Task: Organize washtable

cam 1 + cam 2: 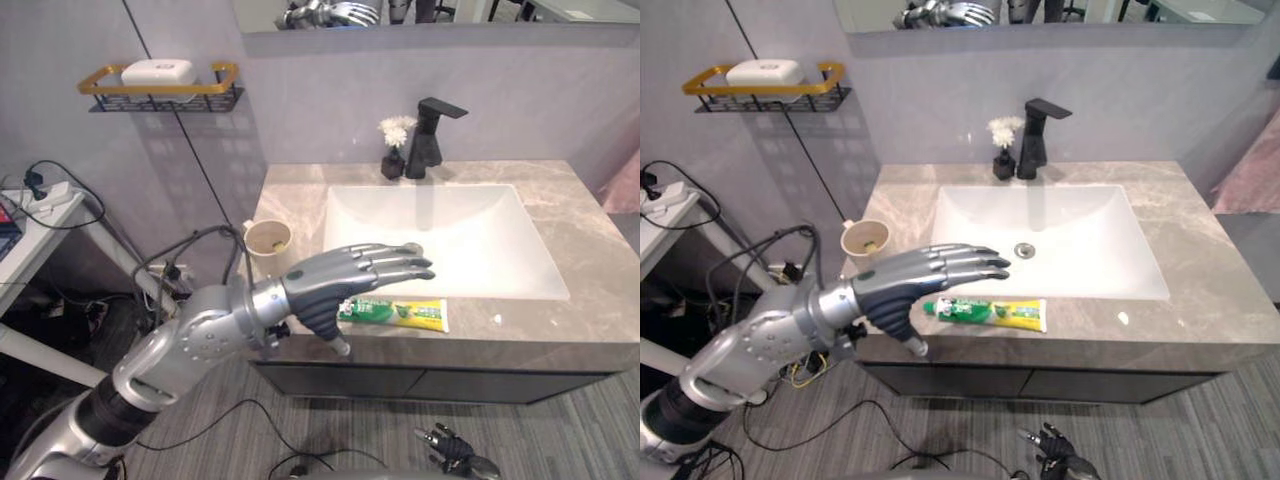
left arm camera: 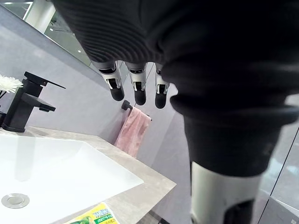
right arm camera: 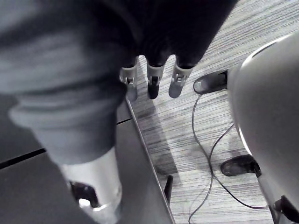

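A green and yellow toothpaste tube (image 1: 395,313) lies flat on the grey marble counter (image 1: 585,250), along its front edge before the white sink (image 1: 450,245). My left hand (image 1: 335,285) hovers just above the tube's left end, open, with its fingers (image 2: 135,88) straight and pointing right and nothing held. The tube's end (image 2: 93,217) also shows below this hand in the left wrist view. A beige cup (image 1: 267,240) stands at the counter's left edge, behind the hand. My right hand (image 1: 450,450) hangs low near the floor, its fingers (image 3: 152,79) straight and empty.
A black faucet (image 1: 432,135) and a small dark vase of white flowers (image 1: 395,150) stand behind the sink. A gold-rimmed wall shelf (image 1: 160,92) holds a white soap. A pink towel (image 2: 133,130) hangs to the right. A white side table (image 1: 40,205) stands at the left.
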